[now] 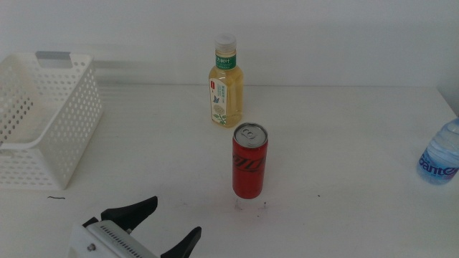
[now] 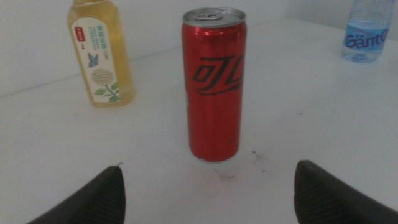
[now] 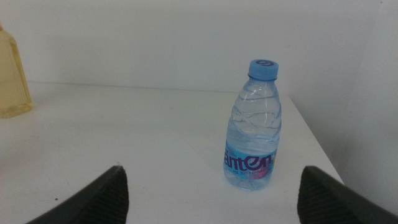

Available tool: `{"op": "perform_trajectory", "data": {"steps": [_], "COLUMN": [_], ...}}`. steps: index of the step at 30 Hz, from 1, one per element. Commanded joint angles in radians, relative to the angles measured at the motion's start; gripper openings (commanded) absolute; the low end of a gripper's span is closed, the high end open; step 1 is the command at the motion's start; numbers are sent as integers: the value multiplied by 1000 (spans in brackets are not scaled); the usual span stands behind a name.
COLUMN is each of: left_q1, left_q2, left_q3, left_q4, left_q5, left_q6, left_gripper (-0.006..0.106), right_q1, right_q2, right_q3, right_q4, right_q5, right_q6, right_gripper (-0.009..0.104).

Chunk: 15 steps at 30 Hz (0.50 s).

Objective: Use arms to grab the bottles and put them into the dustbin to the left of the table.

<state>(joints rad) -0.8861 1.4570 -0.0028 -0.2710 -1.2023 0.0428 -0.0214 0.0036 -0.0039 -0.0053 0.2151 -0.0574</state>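
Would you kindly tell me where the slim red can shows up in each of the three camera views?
Middle view: the slim red can stands upright at the centre of the white tabletop.
Left wrist view: the can is central, ahead of the open left claw.
Right wrist view: not in it.
Shared landmark: the yellow tea bottle, which stands beyond the can and shows in every view.

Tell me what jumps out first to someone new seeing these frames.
The red can standing upright mid-table, with the yellow tea bottle behind it. The left gripper, jaws open, sits at the near edge facing the can; the white dustbin is far left, the water bottle at the right edge.
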Motion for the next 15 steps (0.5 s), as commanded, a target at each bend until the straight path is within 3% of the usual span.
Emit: {"op": "perform_trajectory", "data": {"steps": [1,12,15], "left_q1": [-5,11,53], "left_q2": [2,38,112], "left_q3": [3,-69,-96], "left_q4": [23,44,105], "left_q5": [-19,13,-19], "left_q6": [-17,-16,-43], "left_gripper": [91,91,91], "right_q1": [4,4,4], "right_q2": [-4,-4,-4], "right_q3": [4,4,4], "right_q4": [-12,-12,-12], "right_q5": [-13,-13,-13], "right_q6": [-3,-3,-3], "right_gripper": [71,71,71]}}
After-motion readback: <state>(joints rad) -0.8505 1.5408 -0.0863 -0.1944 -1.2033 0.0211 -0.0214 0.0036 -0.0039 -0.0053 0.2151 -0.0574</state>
